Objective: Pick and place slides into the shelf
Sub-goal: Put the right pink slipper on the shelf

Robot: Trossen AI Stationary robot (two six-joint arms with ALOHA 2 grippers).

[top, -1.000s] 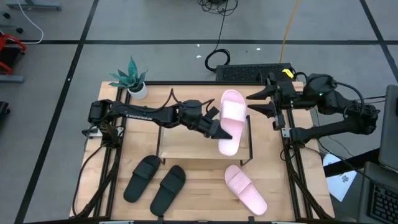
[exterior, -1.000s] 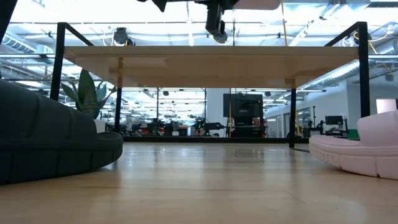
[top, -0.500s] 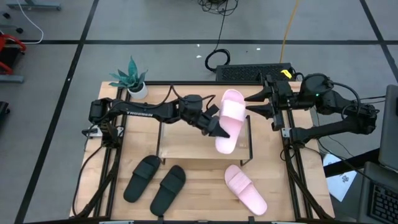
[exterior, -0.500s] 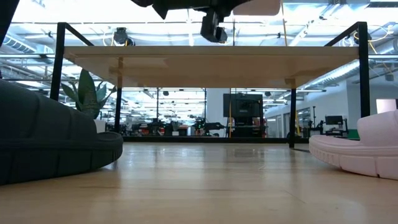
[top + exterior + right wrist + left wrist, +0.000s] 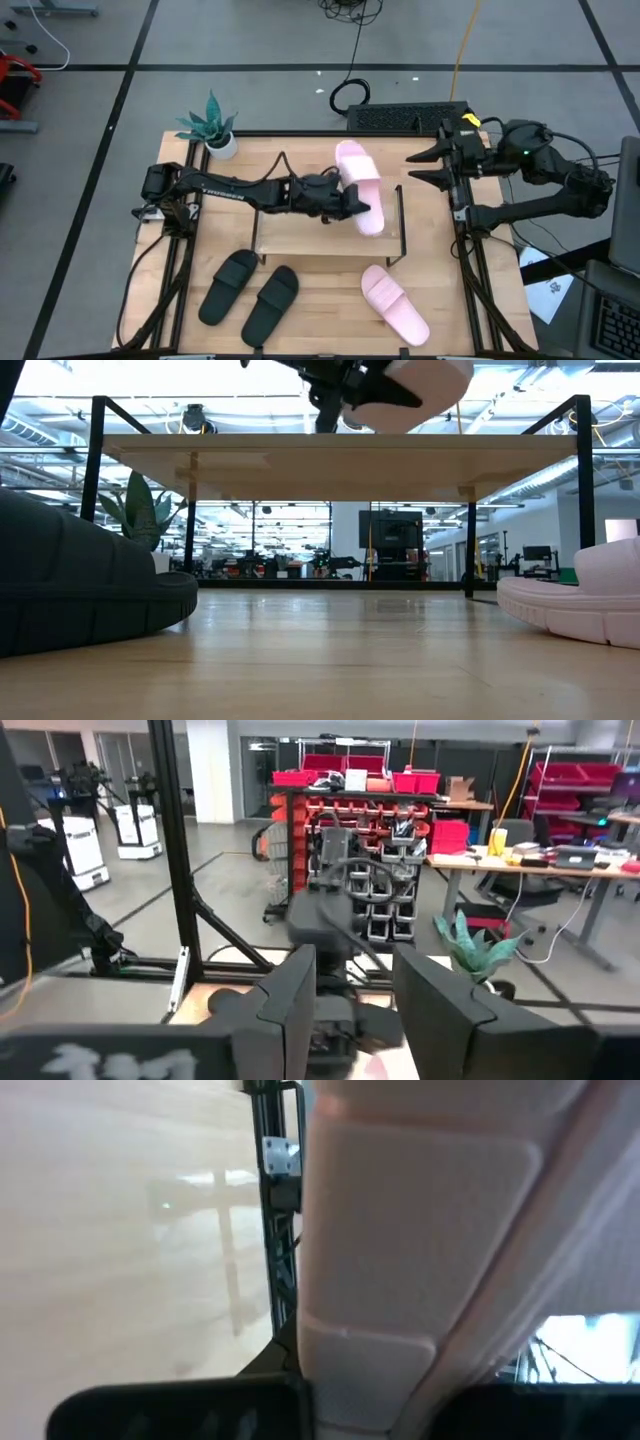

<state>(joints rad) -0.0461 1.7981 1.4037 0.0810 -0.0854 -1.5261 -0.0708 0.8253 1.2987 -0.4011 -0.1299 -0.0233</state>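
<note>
Nearest the table's front edge lie three slides on the pale wood-grain tabletop (image 5: 470,310): a matte black pair (image 5: 248,293), side by side and angled, and just right of them a single pale pink slide (image 5: 394,303) with a wide smooth strap. In the low view the black sole (image 5: 80,580) shows a ribbed, rounded edge, and the pink one's (image 5: 570,600) thick foam side is finely grooved.

Behind them stands the shelf (image 5: 300,235), a flat light wooden board on thin black metal end frames. Over its right part the left gripper (image 5: 352,203) is clamped on the second pink slide (image 5: 358,183), which it holds above the board (tilted, toe toward the far side). The right half of the left wrist view is filled by that slide's thick, grooved sole (image 5: 420,1250), with a black frame post (image 5: 275,1210) beside it.

Farther back, at the table's right edge, the right gripper (image 5: 425,167) hangs with its fingers spread and nothing between them. A small potted plant (image 5: 212,125) with spiky green leaves sits at the far left corner.
</note>
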